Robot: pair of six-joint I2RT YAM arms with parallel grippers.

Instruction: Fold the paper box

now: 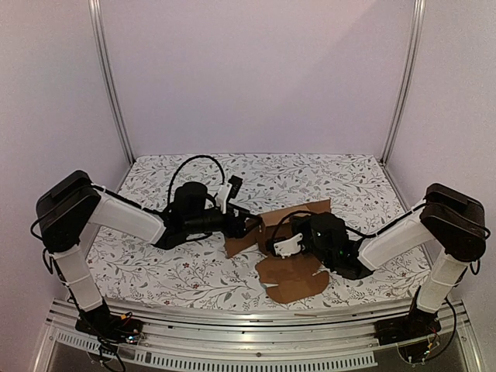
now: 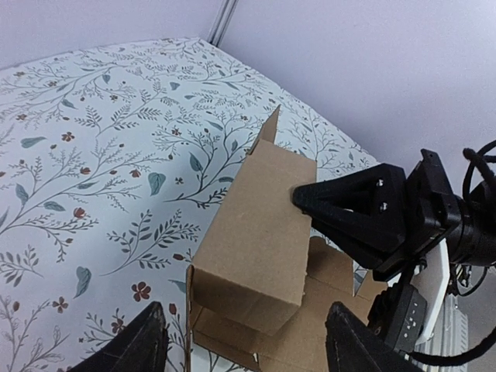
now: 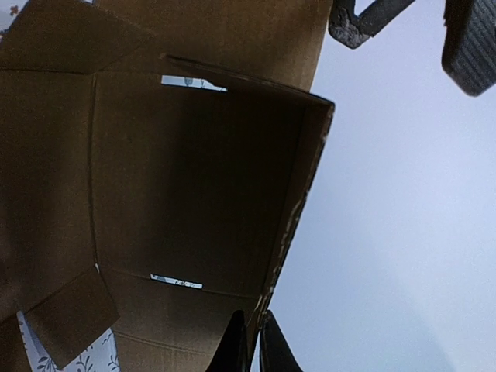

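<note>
two arms reach in from the near edge toward the middle of the flowered table cover [image 1: 194, 271]. the paper box [image 1: 298, 279] lies just right of centre, partly stood up: flat flaps are spread on the cover at its 6 o'clock, and walls stand up behind them. the right claw [image 3: 252, 345] comes in from the box's 4 o'clock. its fingers are pressed almost together with the edge of one upright cardboard wall running down between them, so i read it as pinching that wall. the left claw [image 2: 248, 349] sits at the box's 9 o'clock, spread wide, a fingertip either side of the carton's near corner. i can't see it touching anything. at 12 o'clock there is more cover, then the pale back wall [image 1: 256, 77].
</note>
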